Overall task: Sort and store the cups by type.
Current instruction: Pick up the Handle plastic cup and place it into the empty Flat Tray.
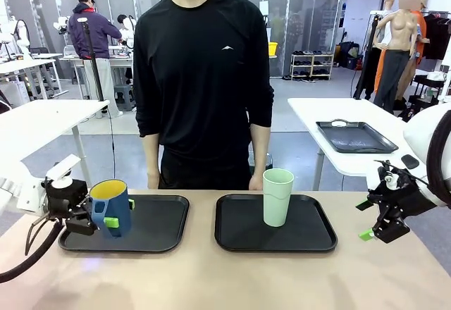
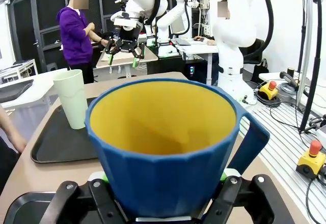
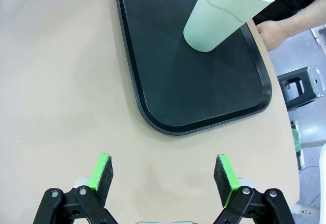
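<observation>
Left end effector [image 1: 106,220] grips blue cup [image 1: 111,206] over tray [image 1: 158,225].

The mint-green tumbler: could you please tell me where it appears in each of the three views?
Front view: mint-green tumbler upright on the right-hand black tray, right of centre.
Left wrist view: far left, behind the blue cup.
Right wrist view: top right.
Shared landmark: that tray.

A light tan table [image 1: 211,275] is carrying two black trays lying side by side. The left tray [image 1: 158,224] and right tray [image 1: 310,229] are resting flat, slightly apart.
</observation>
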{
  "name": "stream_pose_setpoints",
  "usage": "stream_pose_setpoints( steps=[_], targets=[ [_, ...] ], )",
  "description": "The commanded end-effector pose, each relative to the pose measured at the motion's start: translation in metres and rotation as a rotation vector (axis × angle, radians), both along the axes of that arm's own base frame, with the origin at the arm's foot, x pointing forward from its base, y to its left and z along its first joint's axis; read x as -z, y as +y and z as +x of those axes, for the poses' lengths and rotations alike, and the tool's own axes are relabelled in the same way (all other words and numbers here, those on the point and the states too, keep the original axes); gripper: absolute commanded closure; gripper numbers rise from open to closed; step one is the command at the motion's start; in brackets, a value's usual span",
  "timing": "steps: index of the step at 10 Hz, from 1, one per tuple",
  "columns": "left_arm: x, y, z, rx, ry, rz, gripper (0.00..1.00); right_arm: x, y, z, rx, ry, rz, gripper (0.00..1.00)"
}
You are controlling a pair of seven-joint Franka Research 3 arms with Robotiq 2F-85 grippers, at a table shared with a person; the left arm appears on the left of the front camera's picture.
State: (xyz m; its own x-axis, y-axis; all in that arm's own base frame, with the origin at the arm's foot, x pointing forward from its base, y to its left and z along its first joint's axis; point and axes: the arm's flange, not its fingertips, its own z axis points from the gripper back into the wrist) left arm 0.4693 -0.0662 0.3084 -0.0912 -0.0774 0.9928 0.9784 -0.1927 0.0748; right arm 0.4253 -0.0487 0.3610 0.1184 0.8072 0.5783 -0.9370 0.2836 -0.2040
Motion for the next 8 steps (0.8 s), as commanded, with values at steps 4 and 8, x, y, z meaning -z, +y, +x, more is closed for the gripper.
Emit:
stream_pose_setpoints(
  steps=[4, 8],
  targets=[
    [0.001, -0.001, -0.001, 0.008, 0.004, -0.003, 0.79, -0.001, 0.0, 0.001, -0.005, 0.004, -0.003, 0.0],
    [0.001, 0.012, 0.064, -0.146, -0.013, -0.059, 0.3, -0.001, 0.0, 0.001, -0.005, 0.004, -0.003, 0.0]
  ],
)
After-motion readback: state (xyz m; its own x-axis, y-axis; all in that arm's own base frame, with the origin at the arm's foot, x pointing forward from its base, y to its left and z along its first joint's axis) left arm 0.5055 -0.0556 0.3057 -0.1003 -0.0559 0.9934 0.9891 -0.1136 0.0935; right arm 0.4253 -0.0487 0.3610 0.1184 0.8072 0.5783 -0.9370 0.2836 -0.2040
